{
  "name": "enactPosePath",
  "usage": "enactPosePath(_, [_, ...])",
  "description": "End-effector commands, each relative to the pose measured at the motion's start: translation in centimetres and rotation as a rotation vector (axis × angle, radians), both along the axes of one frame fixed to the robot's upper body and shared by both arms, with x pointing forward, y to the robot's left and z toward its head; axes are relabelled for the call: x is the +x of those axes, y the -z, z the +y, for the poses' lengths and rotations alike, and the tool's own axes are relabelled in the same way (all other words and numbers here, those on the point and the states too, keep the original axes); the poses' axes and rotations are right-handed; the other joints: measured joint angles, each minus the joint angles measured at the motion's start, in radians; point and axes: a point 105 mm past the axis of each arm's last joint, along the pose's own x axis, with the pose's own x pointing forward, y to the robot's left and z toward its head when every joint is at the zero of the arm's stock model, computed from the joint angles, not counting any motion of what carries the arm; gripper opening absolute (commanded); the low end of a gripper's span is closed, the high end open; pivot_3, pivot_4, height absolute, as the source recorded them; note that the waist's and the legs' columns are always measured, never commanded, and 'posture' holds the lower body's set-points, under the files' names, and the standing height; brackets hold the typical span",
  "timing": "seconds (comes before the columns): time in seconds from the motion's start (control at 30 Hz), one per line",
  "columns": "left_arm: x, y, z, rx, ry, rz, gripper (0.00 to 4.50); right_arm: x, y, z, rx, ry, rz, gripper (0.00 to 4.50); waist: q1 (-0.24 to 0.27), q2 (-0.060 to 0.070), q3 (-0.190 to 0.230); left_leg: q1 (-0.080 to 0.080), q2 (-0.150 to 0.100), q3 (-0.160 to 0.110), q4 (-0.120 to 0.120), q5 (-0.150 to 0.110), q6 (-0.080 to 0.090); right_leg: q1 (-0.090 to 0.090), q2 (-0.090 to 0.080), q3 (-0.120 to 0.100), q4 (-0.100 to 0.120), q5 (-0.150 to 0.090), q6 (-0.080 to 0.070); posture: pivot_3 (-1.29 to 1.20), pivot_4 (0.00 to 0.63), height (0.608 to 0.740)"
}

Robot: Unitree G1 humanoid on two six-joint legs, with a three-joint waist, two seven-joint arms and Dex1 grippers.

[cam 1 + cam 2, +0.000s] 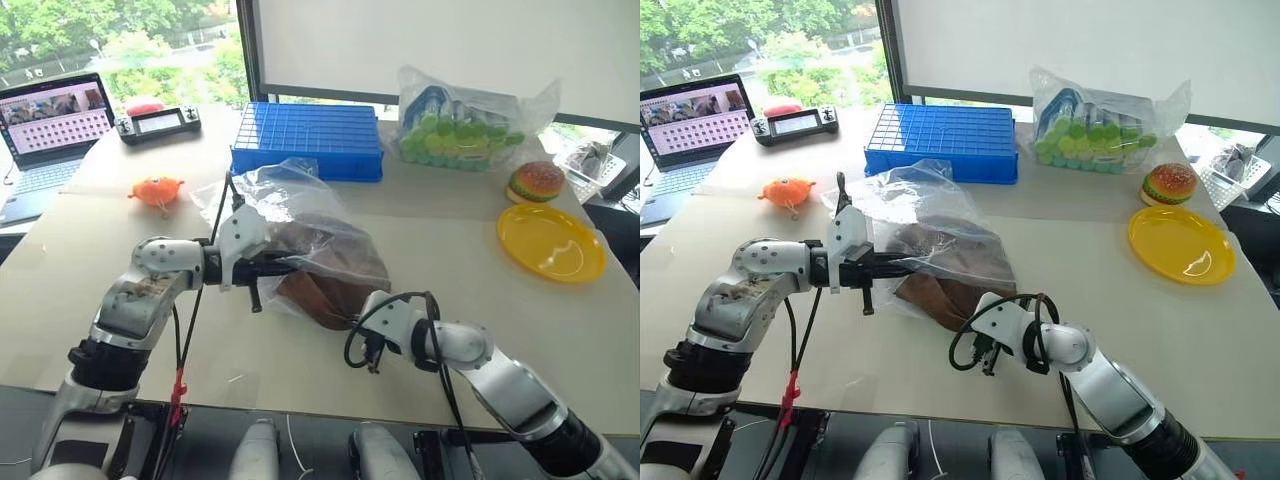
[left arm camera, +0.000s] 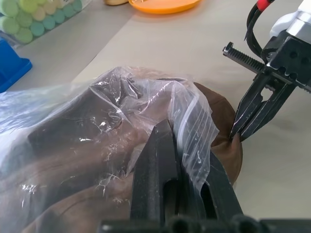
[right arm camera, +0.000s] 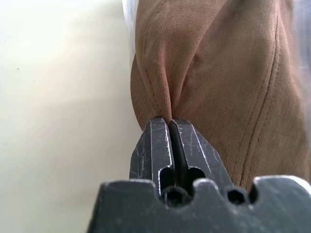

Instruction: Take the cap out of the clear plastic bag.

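The brown cap (image 1: 330, 292) lies mid-table, mostly inside the crinkly clear plastic bag (image 1: 290, 200), with its near edge sticking out of the bag's mouth. My left gripper (image 1: 290, 265) comes in from the left, shut on the bag's edge; in the left wrist view the film is pinched between its fingers (image 2: 160, 145). From the near right, my right gripper (image 1: 357, 325) is shut on a fold of the cap's exposed rim. The right wrist view shows its tips (image 3: 168, 121) closed on the brown fabric (image 3: 218, 73). The left wrist view also shows the right gripper (image 2: 236, 136) on the cap's edge.
A blue crate (image 1: 308, 140) stands behind the bag. A puffy bag of green and blue items (image 1: 465, 125), a burger toy (image 1: 537, 182) and a yellow plate (image 1: 550, 243) are at the right. An orange toy (image 1: 157, 190), a controller (image 1: 158, 123) and a laptop (image 1: 50, 125) are at the left.
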Motion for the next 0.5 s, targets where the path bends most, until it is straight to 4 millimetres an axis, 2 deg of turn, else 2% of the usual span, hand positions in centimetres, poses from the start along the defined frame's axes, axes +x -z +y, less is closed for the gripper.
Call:
enactPosePath(0.03, [0.3, -0.8, -0.1, -0.007, 0.004, -0.046, 0.0, -0.2, -1.7, 0.8, 0.229, 0.03, 0.112, 0.01, -0.001, 0.0, 0.0, 0.0, 0.001, 0.0, 0.0, 0.0, 0.0, 0.0, 0.001, 0.0, 0.0, 0.0, 0.0, 0.0, 0.15, 0.729])
enactPosePath(0.13, [0.3, -0.7, -0.1, -0.009, 0.005, -0.046, 0.0, -1.1, -8.3, 1.2, 0.579, -0.053, 0.148, 0.01, -0.001, 0.0, 0.001, -0.001, 0.002, 0.0, 0.0, 0.0, 0.0, -0.001, 0.002, 0.0, 0.0, 0.001, -0.002, 0.0, 0.15, 0.729])
enactPosePath(0.23, [0.3, -0.5, -0.1, -0.011, 0.007, -0.046, 0.0, -4.5, -14.4, 0.2, 0.833, -0.305, 0.206, 0.01, 0.004, 0.001, 0.002, -0.002, 0.001, 0.0, 0.0, 0.0, 0.0, -0.001, 0.001, 0.0, 0.0, 0.002, -0.003, 0.0, 0.15, 0.729])
enactPosePath(0.37, [0.3, -0.5, -0.1, -0.013, 0.007, -0.049, 0.0, -8.1, -19.0, -2.1, 0.985, -0.52, 0.272, 0.01, 0.017, 0.002, 0.002, -0.003, 0.001, -0.001, -0.002, 0.0, 0.001, 0.0, 0.0, -0.002, -0.003, 0.002, -0.003, 0.0, 0.15, 0.729])
enactPosePath(0.5, [0.3, -0.4, -0.2, -0.015, 0.008, -0.053, 0.0, -11.7, -21.7, -3.8, 1.075, -0.714, 0.35, 0.01, 0.016, 0.002, 0.003, -0.003, 0.001, 0.0, -0.001, -0.001, 0.001, 0.0, 0.0, -0.001, -0.003, 0.002, -0.003, 0.0, 0.15, 0.729])
